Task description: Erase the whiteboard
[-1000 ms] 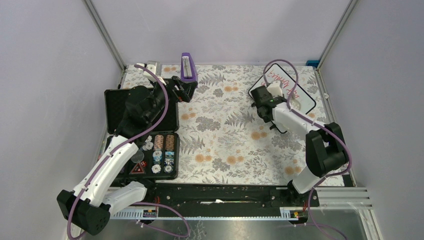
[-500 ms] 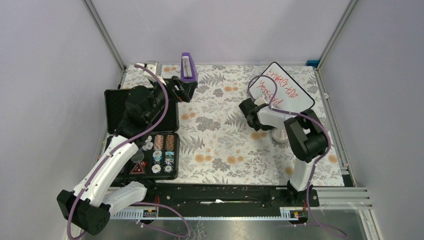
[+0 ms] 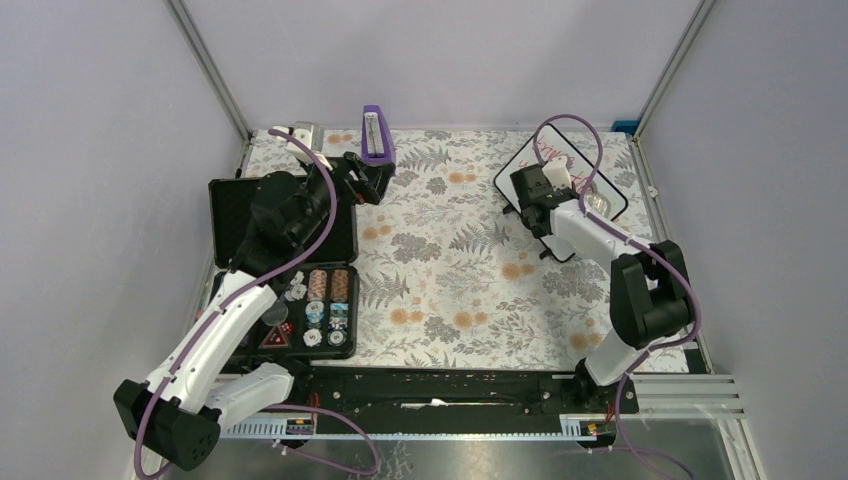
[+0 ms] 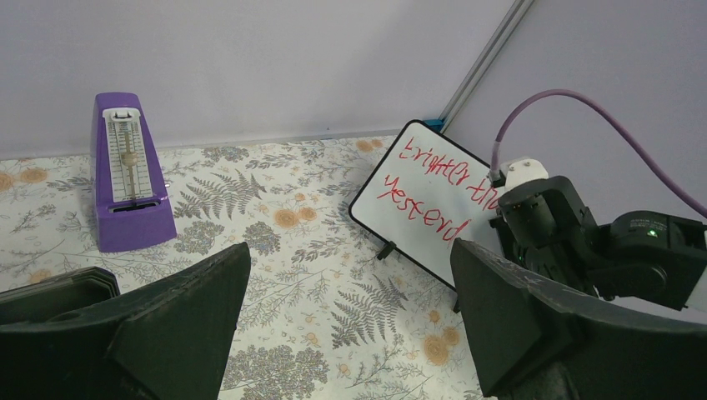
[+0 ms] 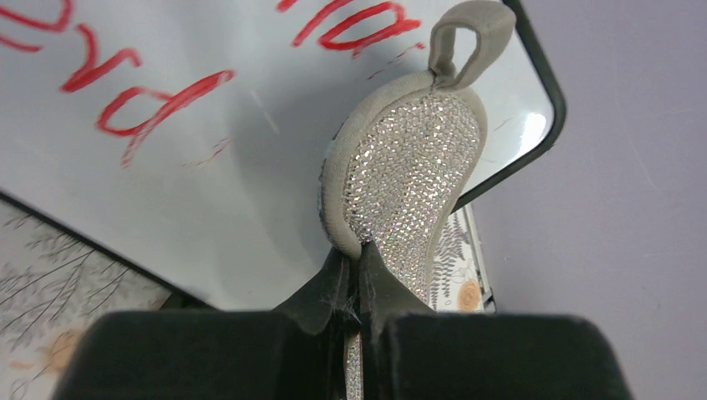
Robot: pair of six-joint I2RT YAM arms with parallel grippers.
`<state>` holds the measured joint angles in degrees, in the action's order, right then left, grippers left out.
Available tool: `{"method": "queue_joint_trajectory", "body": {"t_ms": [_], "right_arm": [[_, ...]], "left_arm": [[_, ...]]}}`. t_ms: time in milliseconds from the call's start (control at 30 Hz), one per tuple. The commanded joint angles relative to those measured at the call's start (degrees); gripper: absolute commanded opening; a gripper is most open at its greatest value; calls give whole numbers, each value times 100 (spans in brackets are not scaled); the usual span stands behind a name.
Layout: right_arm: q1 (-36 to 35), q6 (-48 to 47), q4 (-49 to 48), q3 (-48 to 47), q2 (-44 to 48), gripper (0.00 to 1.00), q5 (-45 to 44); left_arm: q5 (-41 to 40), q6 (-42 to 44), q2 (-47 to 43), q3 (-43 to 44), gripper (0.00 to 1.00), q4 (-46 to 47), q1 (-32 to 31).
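Right claw [image 5: 357, 260], gripping pad [image 5: 408, 167], returned over red-scribbled whiteboard [image 4: 421, 242].

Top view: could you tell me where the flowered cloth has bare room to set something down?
Bare: the middle of the cloth, between the chip case and the whiteboard, down to its near edge. Crowded: the case side, and the far right under the right arm.

Light is bright, soft and even in all three views. The floral-patterned worktop [image 3: 450, 270] carries only faint, diffuse shadows under the arms. In the right wrist view, the glossy white rectangular board with red writing [image 5: 208, 167] shows a pale glare patch at the right of the frame. A grey shadow lies left of the glittering silvery sequinned oval pad [image 5: 413, 167]. The right arm's black fingers [image 5: 321, 292] at the bottom edge are blurred. The left arm's black fingers [image 4: 175, 325] look dark and soft.
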<state>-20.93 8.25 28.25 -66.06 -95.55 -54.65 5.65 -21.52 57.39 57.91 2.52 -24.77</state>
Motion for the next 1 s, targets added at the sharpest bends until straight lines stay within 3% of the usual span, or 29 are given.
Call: {"method": "queue_joint_trajectory", "body": {"t_ms": [0,267,367,500,667,967], "right_arm": [[-47,-45,190,-331,-567,0,-265],[-536,617,566,-115,-1379,0,200],[-746,729,628,12,-1213,0,536],[-800,663,842,-119,-701,0,352],[-572,114,654,-824,-362,0,-101],[337,-718,640,-2619,-1322,0,-823]], "left_arm": [[94,-72,-34,142,99,251,25],[81,-58,-26,139,99,249,25],[100,-71,6,142,99,249,25],[144,-102,43,150,99,256,25],[156,-107,75,150,99,249,25],[108,-88,150,127,99,251,24]]}}
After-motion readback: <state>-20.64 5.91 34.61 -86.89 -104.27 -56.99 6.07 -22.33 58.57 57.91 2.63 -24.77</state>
